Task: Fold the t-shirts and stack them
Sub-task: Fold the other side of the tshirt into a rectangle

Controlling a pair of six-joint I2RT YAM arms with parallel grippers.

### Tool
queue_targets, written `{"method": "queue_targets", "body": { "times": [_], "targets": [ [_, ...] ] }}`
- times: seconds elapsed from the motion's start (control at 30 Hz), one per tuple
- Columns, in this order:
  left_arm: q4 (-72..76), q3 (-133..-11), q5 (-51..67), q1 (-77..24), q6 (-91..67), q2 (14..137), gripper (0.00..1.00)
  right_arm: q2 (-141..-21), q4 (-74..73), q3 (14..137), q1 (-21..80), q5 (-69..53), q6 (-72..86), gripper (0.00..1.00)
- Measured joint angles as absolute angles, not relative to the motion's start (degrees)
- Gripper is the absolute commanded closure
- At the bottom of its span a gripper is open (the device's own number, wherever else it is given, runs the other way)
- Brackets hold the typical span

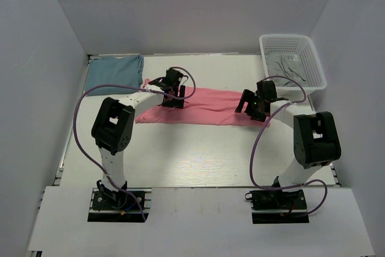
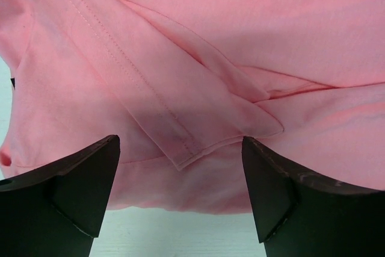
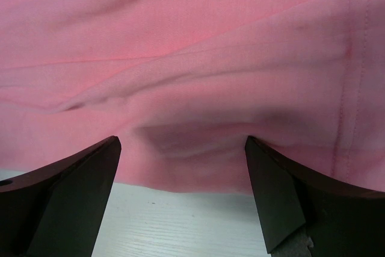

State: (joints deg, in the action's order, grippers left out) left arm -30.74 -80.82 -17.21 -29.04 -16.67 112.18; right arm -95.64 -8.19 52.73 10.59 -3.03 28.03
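Left tool (image 2: 180, 148): fingers spread apart, over the left end of the salmon pink t-shirt (image 1: 207, 106).
Right tool (image 3: 182, 145): likewise spread, at its right end.
Salmon pink t-shirt: a long folded band across the mid tabletop (image 1: 198, 154).
Teal-blue t-shirt (image 1: 114, 71): folded, far left corner.
White basket (image 1: 286, 37): far right.
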Motion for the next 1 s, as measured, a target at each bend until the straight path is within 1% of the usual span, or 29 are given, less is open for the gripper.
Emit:
{"method": "queue_targets", "body": {
  "times": [0.07, 0.17, 0.2, 0.3, 0.33, 0.4, 0.43, 0.5, 0.53, 0.63, 0.67, 0.73, 0.77, 1.0],
  "targets": [
    [-30.8, -80.8, -17.0, -29.0, -16.6, 112.2, 0.10, -95.6, -8.2, 52.7, 10.6, -3.0, 28.0, 0.10],
    [-30.9, -80.8, -16.6, -29.0, -16.7, 112.3, 0.19, -95.7, -8.1, 52.8, 10.6, -3.0, 28.0, 0.10],
    [-31.0, -80.8, -16.4, -29.0, -16.7, 112.4, 0.24, -95.7, -8.0, 52.8, 10.6, -3.0, 28.0, 0.10],
    [-31.0, -80.8, -15.6, -29.0, -16.8, 113.1, 0.35, -95.9, -8.0, 52.9, 10.6, -3.0, 28.0, 0.10],
    [-31.0, -80.8, -15.4, -29.0, -16.8, 113.5, 0.41, -95.9, -8.0, 52.9, 10.6, -3.0, 28.0, 0.10],
    [-31.2, -80.9, -15.0, -29.0, -16.9, 114.6, 0.46, -96.0, -8.0, 53.1, 10.6, -3.0, 28.0, 0.10],
    [-31.3, -81.0, -14.9, -29.0, -16.9, 115.1, 0.52, -96.0, -8.0, 53.1, 10.6, -3.0, 28.0, 0.10],
    [-31.6, -81.5, -14.7, -28.9, -17.0, 115.9, 0.59, -96.0, -8.0, 53.1, 10.6, -2.9, 28.0, 0.10],
    [-31.7, -81.9, -14.7, -28.8, -17.1, 116.0, 0.65, -96.0, -8.0, 53.1, 10.6, -2.9, 28.0, 0.10],
    [-32.4, -82.6, -15.3, -28.8, -17.6, 116.0, 0.68, -96.1, -8.0, 53.1, 10.6, -2.9, 28.0, 0.10],
    [-32.6, -82.6, -15.6, -28.8, -17.9, 116.0, 0.73, -96.1, -8.0, 53.1, 10.6, -3.0, 28.0, 0.10],
    [-32.6, -82.7, -16.0, -28.7, -18.2, 116.0, 0.74, -96.1, -8.0, 53.1, 10.6, -3.0, 28.0, 0.10],
    [-32.7, -82.7, -16.2, -28.7, -18.3, 116.0, 0.79, -96.1, -8.0, 53.1, 10.6, -3.0, 28.0, 0.10],
    [-33.6, -86.0, -18.3, -28.7, -18.5, 116.0, 0.80, -96.1, -8.0, 53.1, 10.6, -2.9, 28.0, 0.10]
  ]
}}
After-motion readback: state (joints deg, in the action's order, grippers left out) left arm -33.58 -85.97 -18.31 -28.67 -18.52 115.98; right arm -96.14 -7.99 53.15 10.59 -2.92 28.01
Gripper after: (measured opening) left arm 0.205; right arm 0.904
